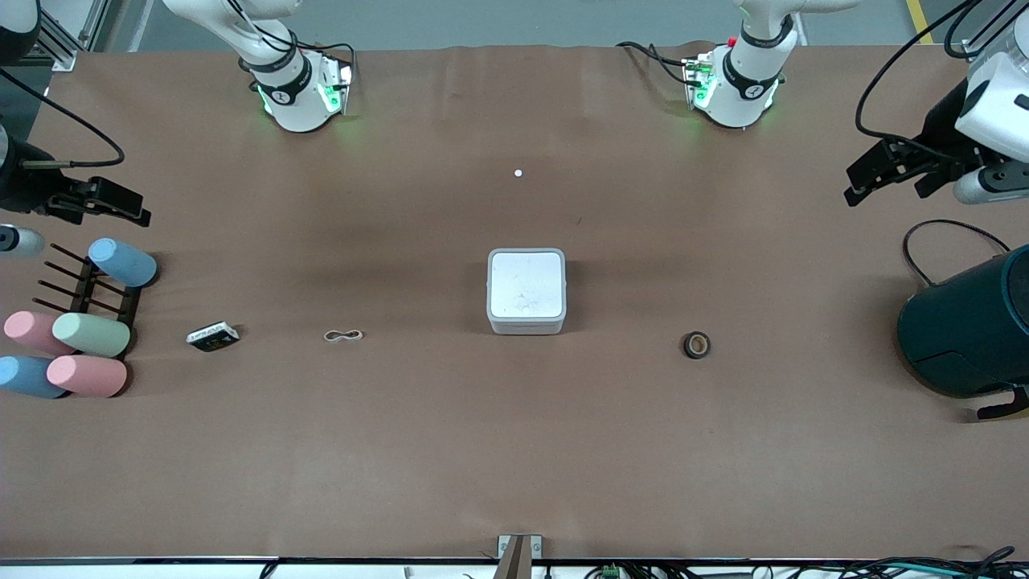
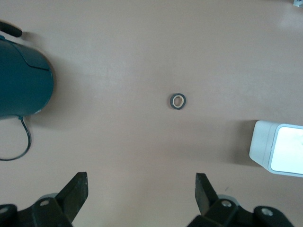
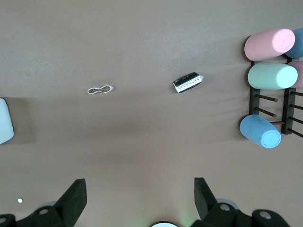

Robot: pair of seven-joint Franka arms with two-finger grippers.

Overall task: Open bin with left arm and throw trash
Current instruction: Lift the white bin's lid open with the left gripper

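The white-grey bin (image 1: pixel 526 291) stands at the table's middle with its lid shut. The black packet (image 1: pixel 213 336) and the whitish loop (image 1: pixel 343 335) lie toward the right arm's end. The dark tape roll (image 1: pixel 696 345) lies toward the left arm's end. My left gripper (image 1: pixel 854 185) hangs open and empty over that end of the table; its wrist view (image 2: pixel 141 189) shows the tape roll (image 2: pixel 178 100) and the bin (image 2: pixel 279 146). My right gripper (image 1: pixel 138 211) hangs open and empty over its own end; its wrist view (image 3: pixel 140 194) shows the loop (image 3: pixel 100 89), the packet (image 3: pixel 187 82) and the bin's edge (image 3: pixel 4 120).
A big dark teal cylinder (image 1: pixel 969 326) with a black cable lies at the left arm's end. Several pastel cylinders (image 1: pixel 90 334) sit on a black rack (image 1: pixel 88 293) at the right arm's end. A small white dot (image 1: pixel 518 173) lies between the bin and the bases.
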